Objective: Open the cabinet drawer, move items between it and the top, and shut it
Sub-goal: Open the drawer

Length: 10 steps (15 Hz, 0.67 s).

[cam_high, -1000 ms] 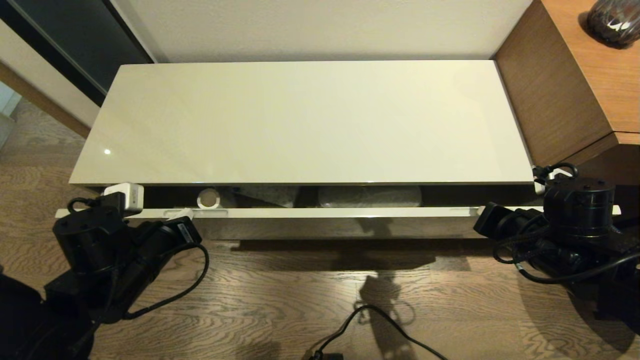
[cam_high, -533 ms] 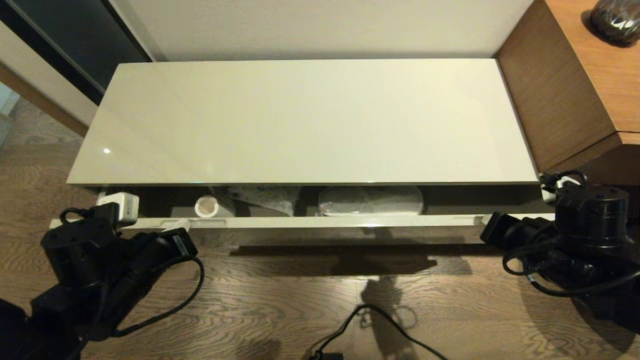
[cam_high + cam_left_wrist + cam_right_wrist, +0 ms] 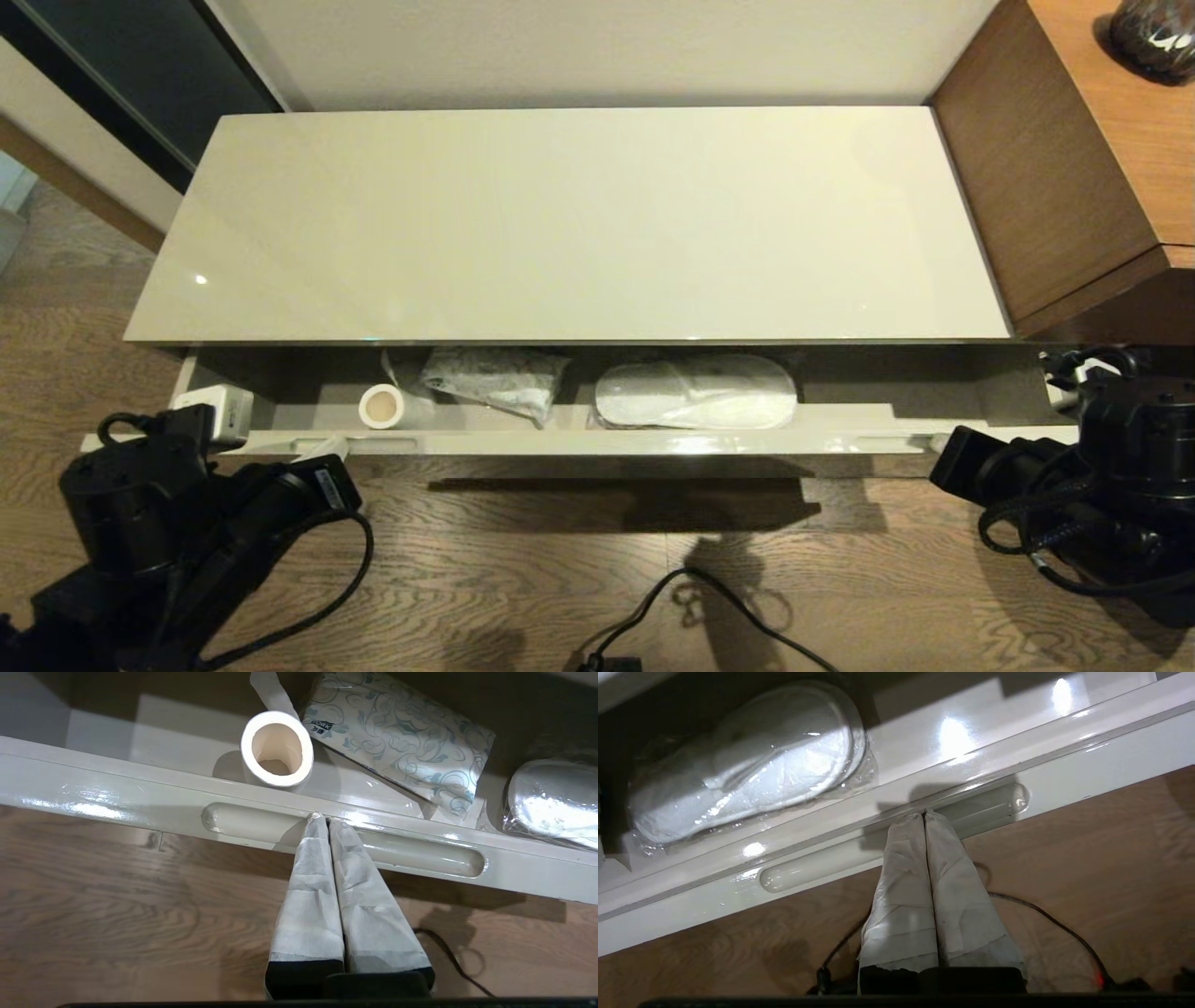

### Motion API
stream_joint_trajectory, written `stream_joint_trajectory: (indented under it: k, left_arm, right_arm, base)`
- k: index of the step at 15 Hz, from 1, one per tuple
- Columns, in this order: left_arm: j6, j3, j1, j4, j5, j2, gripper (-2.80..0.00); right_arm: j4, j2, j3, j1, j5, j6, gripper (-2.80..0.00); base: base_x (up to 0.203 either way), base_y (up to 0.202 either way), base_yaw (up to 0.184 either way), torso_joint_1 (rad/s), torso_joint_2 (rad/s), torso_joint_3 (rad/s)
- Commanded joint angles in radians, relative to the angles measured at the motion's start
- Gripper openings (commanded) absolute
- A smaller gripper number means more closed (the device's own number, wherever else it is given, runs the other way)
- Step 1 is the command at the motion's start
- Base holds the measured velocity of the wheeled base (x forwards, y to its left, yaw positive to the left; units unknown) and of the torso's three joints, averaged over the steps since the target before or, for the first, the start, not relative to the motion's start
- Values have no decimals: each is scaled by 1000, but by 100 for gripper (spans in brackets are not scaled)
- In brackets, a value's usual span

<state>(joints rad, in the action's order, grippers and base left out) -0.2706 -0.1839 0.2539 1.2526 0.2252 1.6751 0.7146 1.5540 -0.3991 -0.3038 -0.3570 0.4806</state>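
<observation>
Drawer (image 3: 579, 441) standing partly open below the top (image 3: 569, 224), lower centre; left gripper (image 3: 321, 817) and right gripper (image 3: 923, 813), fingers together, are hooking its slot handles.

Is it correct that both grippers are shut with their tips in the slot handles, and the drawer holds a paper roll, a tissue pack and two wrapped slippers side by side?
Not quite. The cabinet drawer holds one wrapped white slipper bundle, as the head view shows. The paper roll, tissue pack, left gripper and right gripper are as you said.
</observation>
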Motion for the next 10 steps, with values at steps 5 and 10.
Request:
stream_joint_trajectory:
  k: [5,10]
  left_arm:
    - [4,103,42,-43,16,-142,-280]
    - [4,87,41,-296,16,-386,-280]
  right_arm:
    - [-209,-222,24,-1,1,2,-280]
    - [-477,-457,-26,-2,-1,-16,-280]
  base:
    - [0,0,0,0,0,0]
    - [0,0,0,0,0,0]
